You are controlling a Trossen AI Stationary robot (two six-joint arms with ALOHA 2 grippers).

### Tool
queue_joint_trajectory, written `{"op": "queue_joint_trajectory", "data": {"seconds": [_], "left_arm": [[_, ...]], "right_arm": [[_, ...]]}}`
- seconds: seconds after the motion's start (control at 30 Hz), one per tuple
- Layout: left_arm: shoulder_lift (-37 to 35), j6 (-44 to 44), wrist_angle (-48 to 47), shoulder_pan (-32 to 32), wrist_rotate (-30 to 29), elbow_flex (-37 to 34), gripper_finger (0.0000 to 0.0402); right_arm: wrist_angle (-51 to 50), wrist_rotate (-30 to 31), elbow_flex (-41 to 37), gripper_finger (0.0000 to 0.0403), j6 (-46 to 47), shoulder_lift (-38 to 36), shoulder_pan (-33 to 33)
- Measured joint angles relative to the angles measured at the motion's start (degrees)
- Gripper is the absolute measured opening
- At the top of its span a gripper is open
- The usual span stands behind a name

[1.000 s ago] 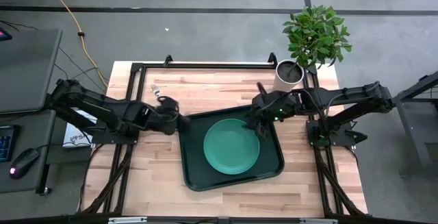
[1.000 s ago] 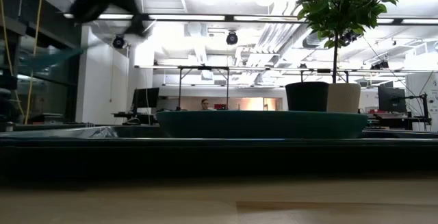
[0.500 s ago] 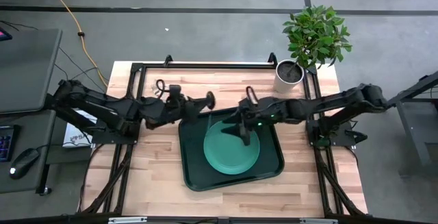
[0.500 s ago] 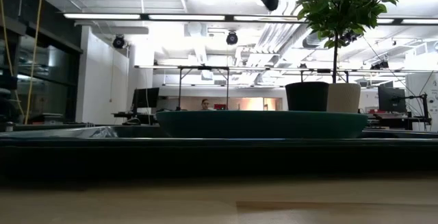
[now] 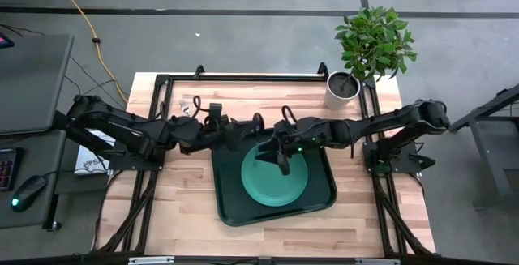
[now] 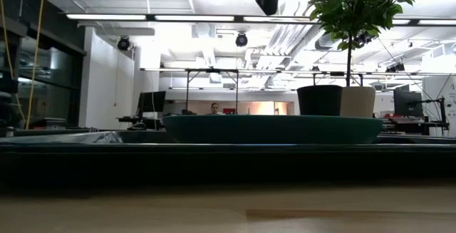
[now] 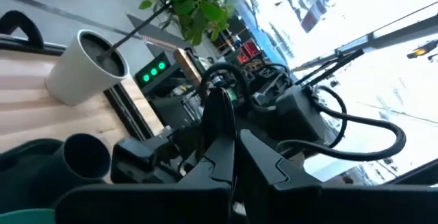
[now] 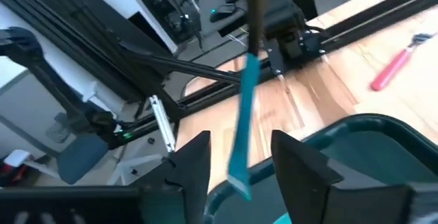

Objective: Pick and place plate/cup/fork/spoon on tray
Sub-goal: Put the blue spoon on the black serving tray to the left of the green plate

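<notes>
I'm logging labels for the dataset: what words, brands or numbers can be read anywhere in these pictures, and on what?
None can be read.
Paper sheet beside the table's left edge: print too small to read.
Red sign behind the plant: too blurred to read.
</notes>
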Motion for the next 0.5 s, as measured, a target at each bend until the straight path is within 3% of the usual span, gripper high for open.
{"op": "queue_joint_trajectory", "data": {"seconds": [0.13, 0.33, 0.5], "left_arm": [[0.0, 0.31, 0.94, 0.73, 0.01, 0.0, 0.0], [0.0, 1.19, 1.33, 1.23, 0.21, 0.0, 0.0], [0.0, 2.39, 1.47, 1.23, -0.45, 0.0, 0.0013]], "right_arm": [[2.2, -0.97, 0.0, 0.0107, -0.02, 0.02, 0.01], [2.19, -1.04, 0.0, 0.0013, 0.45, 0.02, -0.04], [2.39, -2.18, 0.0, 0.0008, 0.94, -0.16, -0.06]]}}
